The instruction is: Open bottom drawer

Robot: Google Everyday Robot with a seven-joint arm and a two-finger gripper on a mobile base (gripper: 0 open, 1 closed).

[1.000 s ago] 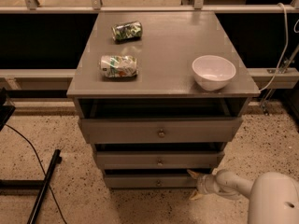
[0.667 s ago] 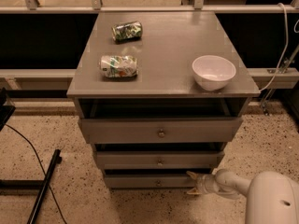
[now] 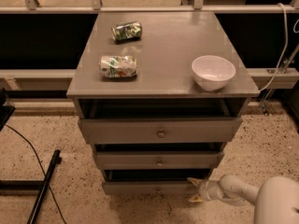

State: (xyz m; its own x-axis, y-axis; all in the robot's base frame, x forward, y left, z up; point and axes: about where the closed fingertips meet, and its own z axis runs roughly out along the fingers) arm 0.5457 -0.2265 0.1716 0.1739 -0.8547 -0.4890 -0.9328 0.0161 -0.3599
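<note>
The bottom drawer (image 3: 140, 188) is the lowest and slimmest of three grey fronts on the cabinet, with a tiny knob (image 3: 159, 189) at its centre. It stands slightly out, with a dark gap above it. My gripper (image 3: 191, 190) is at the drawer's right end, low near the floor, reaching in from the right on a white arm (image 3: 233, 190). Its two pale fingertips (image 3: 190, 180) are spread apart, one at the drawer's top edge and one below. Nothing is held between them.
The middle drawer (image 3: 159, 161) and top drawer (image 3: 159, 130) sit above, both slightly out. On the cabinet top (image 3: 163, 73) lie a white bowl (image 3: 213, 72) and two drink cans (image 3: 119, 66) (image 3: 126, 30). A black cable and stand (image 3: 42, 190) cross the floor at left.
The gripper has edged slightly right and down along the bottom drawer's right end. The bottom drawer has come out a little further; the upper drawers look unmoved.
</note>
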